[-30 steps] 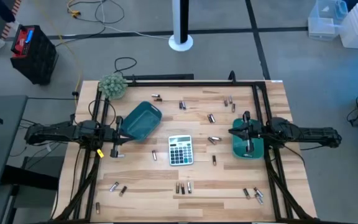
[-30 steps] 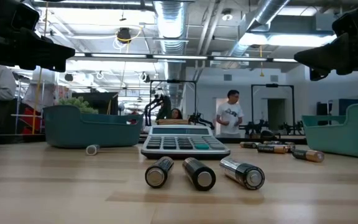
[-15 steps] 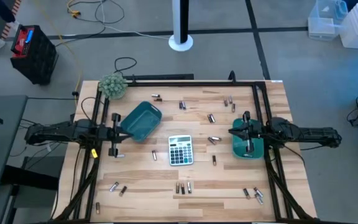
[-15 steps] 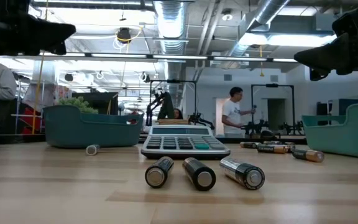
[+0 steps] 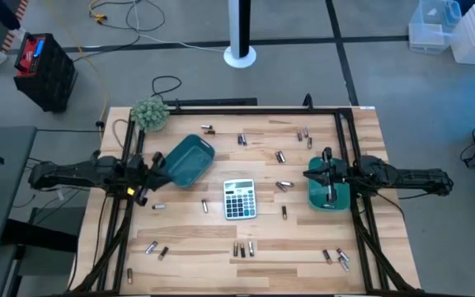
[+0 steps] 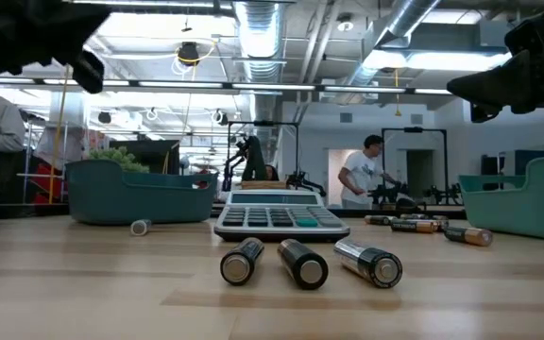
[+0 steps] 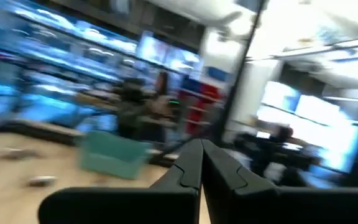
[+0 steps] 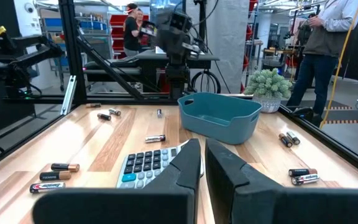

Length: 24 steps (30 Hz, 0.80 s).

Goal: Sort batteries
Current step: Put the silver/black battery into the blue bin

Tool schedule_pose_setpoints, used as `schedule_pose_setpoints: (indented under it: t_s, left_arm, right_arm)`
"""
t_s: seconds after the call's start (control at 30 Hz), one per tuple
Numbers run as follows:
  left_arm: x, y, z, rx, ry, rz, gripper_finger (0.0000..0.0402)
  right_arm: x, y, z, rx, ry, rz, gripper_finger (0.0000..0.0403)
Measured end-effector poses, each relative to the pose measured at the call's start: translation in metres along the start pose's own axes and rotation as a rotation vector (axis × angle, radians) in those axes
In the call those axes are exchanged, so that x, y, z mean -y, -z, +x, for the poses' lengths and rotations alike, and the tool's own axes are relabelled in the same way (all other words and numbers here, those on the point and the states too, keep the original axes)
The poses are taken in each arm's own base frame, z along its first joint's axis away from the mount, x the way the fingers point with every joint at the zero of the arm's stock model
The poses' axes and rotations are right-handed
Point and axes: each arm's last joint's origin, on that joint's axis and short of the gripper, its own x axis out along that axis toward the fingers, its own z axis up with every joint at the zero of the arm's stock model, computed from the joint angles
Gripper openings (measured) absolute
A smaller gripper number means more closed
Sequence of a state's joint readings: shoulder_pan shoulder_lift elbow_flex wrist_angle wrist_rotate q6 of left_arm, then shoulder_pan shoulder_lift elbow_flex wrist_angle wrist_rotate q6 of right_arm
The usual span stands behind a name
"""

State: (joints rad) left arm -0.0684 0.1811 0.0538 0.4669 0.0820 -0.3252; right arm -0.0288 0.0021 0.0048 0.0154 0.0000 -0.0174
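Left gripper (image 5: pixel 144 176) hovered beside teal tray (image 5: pixel 185 159), fingers seemingly pressed together; right gripper (image 5: pixel 313 175), slightly open, above scattered batteries (image 5: pixel 243 248).

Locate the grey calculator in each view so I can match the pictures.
High view: calculator at table centre.
Low view: centre, behind three batteries.
Left wrist view: not visible.
Right wrist view: just beyond the fingers.
Shared landmark: left teal tray.

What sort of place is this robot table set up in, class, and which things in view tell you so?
Probably an open robotics lab or workshop: bare ceiling ducts run overhead, workbenches with equipment stand behind the table where a person works, and loose cables trail across the grey floor.
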Motion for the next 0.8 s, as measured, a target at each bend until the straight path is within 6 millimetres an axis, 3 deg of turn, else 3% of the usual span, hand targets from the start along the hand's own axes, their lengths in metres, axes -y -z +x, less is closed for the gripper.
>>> schedule_pose_setpoints:
  t_s: [0.4, 0.63, 0.8]
  left_arm:
    - [0.016, -0.044, 0.063, 0.069, 0.042, 0.157, 0.0]
    - [0.015, -0.047, 0.093, 0.002, 0.026, 0.194, 0.0]
    - [0.01, -0.032, 0.101, -0.111, -0.003, 0.185, 0.0]
  right_arm:
    - [0.002, 0.0, 0.0, 0.0, 0.019, 0.0, 0.0044]
    - [0.002, -0.009, 0.0, 0.089, 0.022, 0.041, 0.0044]
    - [0.003, -0.015, -0.001, 0.156, 0.022, 0.122, 0.0044]
